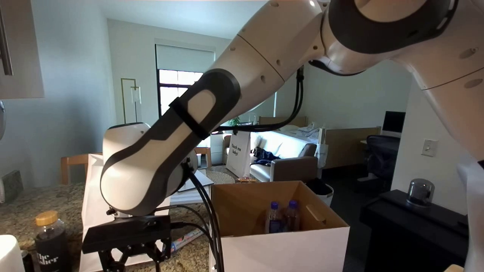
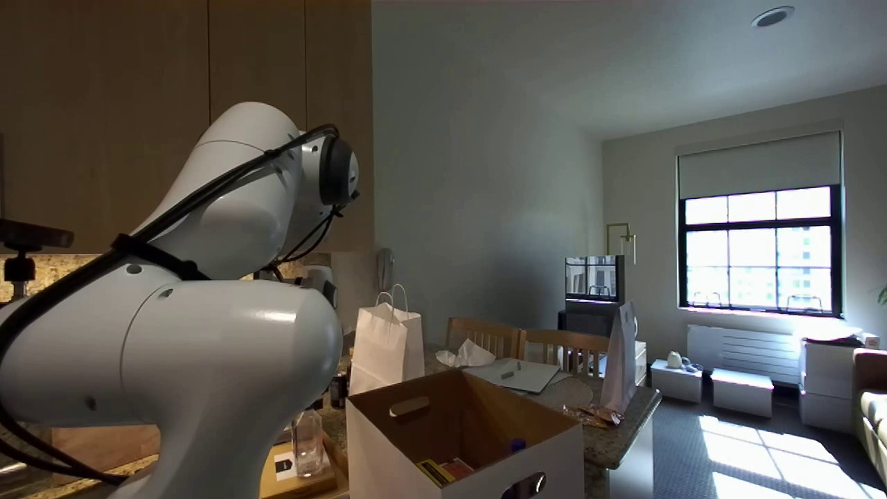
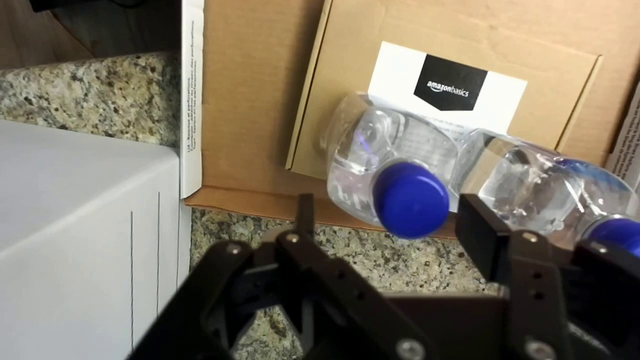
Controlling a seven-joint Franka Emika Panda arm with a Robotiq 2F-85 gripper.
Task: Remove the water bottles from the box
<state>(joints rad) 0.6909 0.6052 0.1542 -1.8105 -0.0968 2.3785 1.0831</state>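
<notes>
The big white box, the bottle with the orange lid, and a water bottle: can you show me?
Big white box (image 1: 281,252): in an exterior view, on its outer wall.
Orange-lidded bottle (image 1: 52,243): in an exterior view, on its dark body.
Water bottle (image 3: 382,147): in the wrist view, on its clear plastic.

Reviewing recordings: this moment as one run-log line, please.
tool: open at clear plastic blue-capped bottle | brown cardboard tray: holds it and second bottle | brown-lined white cardboard box: two more bottles visible inside
</notes>
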